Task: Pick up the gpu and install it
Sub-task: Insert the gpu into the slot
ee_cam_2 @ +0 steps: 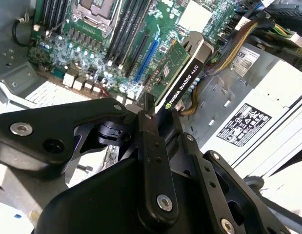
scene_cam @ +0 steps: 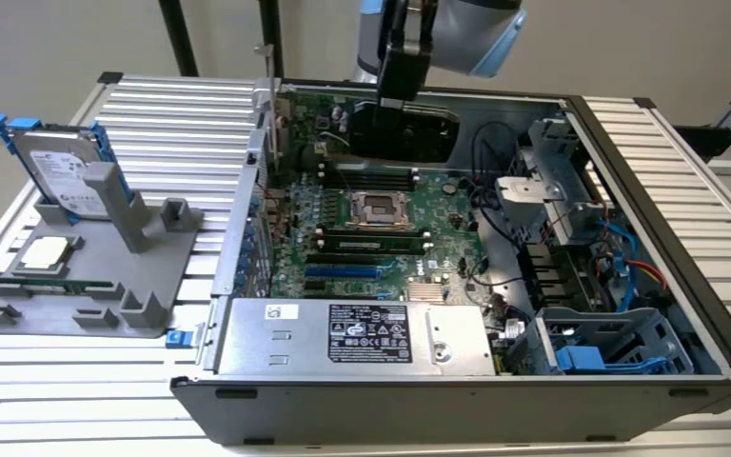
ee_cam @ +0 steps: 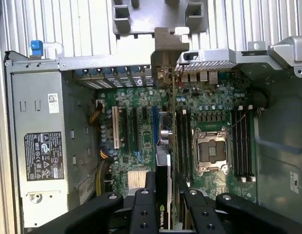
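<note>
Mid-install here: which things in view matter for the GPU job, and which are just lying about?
In the job: gripper, shut on the gpu; motherboard in the open case.
Lying about: hard drive, processor chip and memory stick on the grey holder; power supply.

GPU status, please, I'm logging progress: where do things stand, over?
Gripper shut on gpu. The gpu hangs on edge above the motherboard, not seated. Nothing seen blocking beneath it.
</note>
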